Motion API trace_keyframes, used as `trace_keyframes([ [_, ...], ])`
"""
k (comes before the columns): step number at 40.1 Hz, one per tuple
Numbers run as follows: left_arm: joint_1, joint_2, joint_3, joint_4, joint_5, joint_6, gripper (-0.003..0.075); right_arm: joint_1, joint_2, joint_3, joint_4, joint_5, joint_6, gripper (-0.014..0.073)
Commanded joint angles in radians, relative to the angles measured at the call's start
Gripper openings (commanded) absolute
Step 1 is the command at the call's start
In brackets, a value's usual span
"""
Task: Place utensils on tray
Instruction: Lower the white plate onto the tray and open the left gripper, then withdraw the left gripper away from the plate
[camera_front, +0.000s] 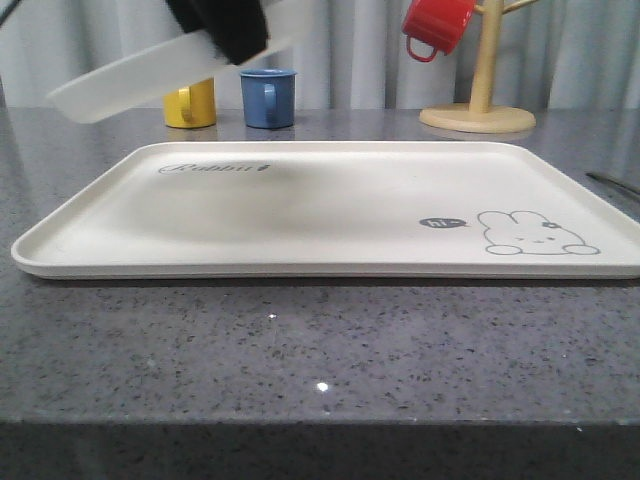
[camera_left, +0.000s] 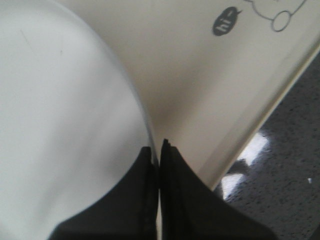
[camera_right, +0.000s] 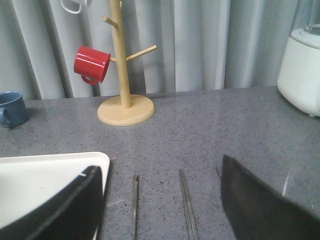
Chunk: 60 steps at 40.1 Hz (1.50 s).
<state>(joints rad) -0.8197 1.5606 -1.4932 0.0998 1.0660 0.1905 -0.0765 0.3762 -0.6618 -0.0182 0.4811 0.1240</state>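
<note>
Left tool (camera_left: 159, 150) pinches the rim of a round white plate (camera_left: 60, 125), held tilted above the cream tray (camera_front: 330, 205) on the grey tabletop (camera_front: 320, 350). Right tool (camera_right: 160, 200), fingers spread wide, hangs over slim steel utensils (camera_right: 187, 205) lying on the tabletop just off the tray's 3 o'clock edge.

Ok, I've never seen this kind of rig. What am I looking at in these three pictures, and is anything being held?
It is a two-armed robot at a grey table. The front camera looks forward over a cream tray; behind it are a yellow mug, a blue mug and a red mug on a wooden mug tree. The other cameras ride on the wrists. The left hand pinches a white plate above the tray. The right hand hangs open over steel utensils lying on the table.
</note>
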Motion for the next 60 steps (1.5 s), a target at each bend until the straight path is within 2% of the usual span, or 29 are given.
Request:
trace_keyframes([
  [1,-0.044,0.016,-0.038,0.008,-0.038,-0.019,-0.0018,-0.004,0.013,-0.036,-0.012,-0.08,-0.006,0.0528],
  [16,-0.025,0.142,-0.038,-0.009,-0.016,-0.019,-0.0003,-0.004,0.013,-0.036,-0.012,-0.08,-0.006,0.0528],
  [21,-0.025,0.149,-0.036,-0.048,-0.009,-0.019,0.0115,-0.004,0.013,-0.036,-0.012,-0.08,-0.006,0.0528],
  [28,-0.025,0.149,-0.053,-0.059,0.015,-0.019,0.0397,-0.004,0.013,-0.036,-0.012,-0.08,-0.006,0.0528],
  [31,-0.025,0.149,-0.094,-0.06,0.095,-0.019,0.0445,-0.004,0.013,-0.036,-0.012,-0.08,-0.006,0.0528],
  [34,-0.025,0.148,-0.162,-0.053,0.186,-0.019,0.0427,-0.004,0.013,-0.036,-0.012,-0.08,-0.006,0.0528],
  [37,-0.025,0.135,-0.208,-0.051,0.205,-0.019,0.0359,-0.004,0.013,-0.036,-0.012,-0.08,-0.006,0.0528],
  [46,-0.013,0.085,-0.217,-0.032,0.205,-0.019,-0.0018,-0.004,0.013,-0.036,-0.012,-0.08,-0.006,0.0528],
  [53,0.072,0.024,-0.159,-0.032,0.205,-0.024,-0.0018,-0.004,0.013,-0.036,-0.012,-0.08,-0.006,0.0528],
  [60,0.263,-0.104,0.006,-0.047,0.173,-0.056,-0.0018,-0.004,0.013,-0.036,-0.012,-0.08,-0.006,0.0528],
])
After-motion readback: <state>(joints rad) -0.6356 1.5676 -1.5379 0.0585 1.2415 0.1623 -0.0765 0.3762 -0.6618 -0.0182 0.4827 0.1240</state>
